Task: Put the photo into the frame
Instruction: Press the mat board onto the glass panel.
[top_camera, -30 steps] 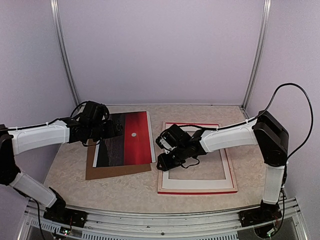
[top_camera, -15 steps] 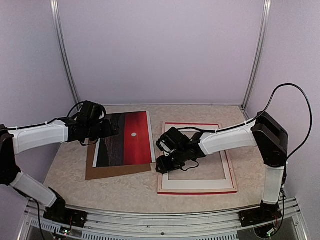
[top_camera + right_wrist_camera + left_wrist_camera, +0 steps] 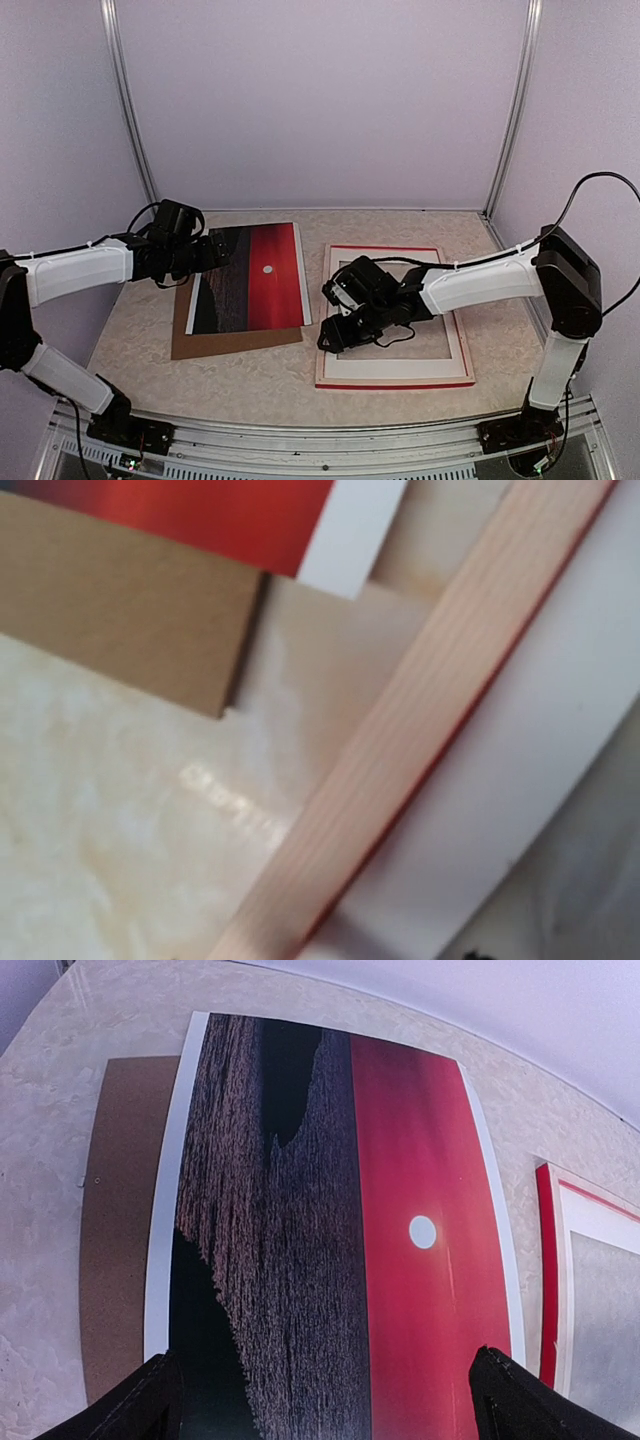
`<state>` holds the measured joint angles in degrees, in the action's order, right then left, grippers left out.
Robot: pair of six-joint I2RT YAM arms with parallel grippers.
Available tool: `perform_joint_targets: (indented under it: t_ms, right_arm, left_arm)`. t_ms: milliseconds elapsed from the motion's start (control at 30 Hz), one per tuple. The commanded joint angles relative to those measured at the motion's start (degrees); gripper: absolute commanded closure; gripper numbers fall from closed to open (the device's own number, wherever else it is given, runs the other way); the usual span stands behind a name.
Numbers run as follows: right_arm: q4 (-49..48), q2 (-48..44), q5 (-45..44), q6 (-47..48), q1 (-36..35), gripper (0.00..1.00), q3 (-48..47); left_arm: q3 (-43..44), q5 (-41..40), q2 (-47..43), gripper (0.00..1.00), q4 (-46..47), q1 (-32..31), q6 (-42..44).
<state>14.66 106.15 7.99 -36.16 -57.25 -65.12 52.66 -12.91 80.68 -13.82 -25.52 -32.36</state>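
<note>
My left gripper [image 3: 330,1392] is spread wide and empty, hovering at the left side of the thin half-red, half-dark print with a white dot [image 3: 250,278], which lies flat on a plain brown backing board [image 3: 235,343]. My right gripper [image 3: 334,336] hangs over the left rail of the red-faced, pale-wood frame [image 3: 420,720], mostly covered by a white mat [image 3: 395,368] — can't tell how far it's open.

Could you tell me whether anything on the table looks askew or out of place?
Only mildly: the photo lies offset on the brown backing board, overhanging the edge nearest the frame, and is not in the frame yet.
</note>
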Motion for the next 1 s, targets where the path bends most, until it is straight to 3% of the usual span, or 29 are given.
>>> perform_joint_targets:
  t_ms: [0, 267, 500, 967]
  right_arm:
    - [0.86, -5.35, -1.95, -1.52, -0.52, 0.39, 1.96]
    - [12.57, -16.23, -5.88, -4.57, 1.66, 0.38, 9.94]
    - [12.17, -24.18, -1.99, -7.56, 1.86, 0.38, 19.68]
    - [8.37, -18.86, -0.98, -8.07, 1.99, 0.39, 21.53]
  left_arm:
    - [-0.53, -0.23, -1.33, 0.01, -0.03, 0.44, 1.08]
    - [-1.04, 1.26, -1.58, 0.01, 0.90, 0.47, 1.10]
    - [-1.64, 2.22, -1.96, 0.01, 1.99, 0.44, 0.82]
    - [-2.19, 2.29, -1.66, 0.01, 1.77, 0.44, 0.75]
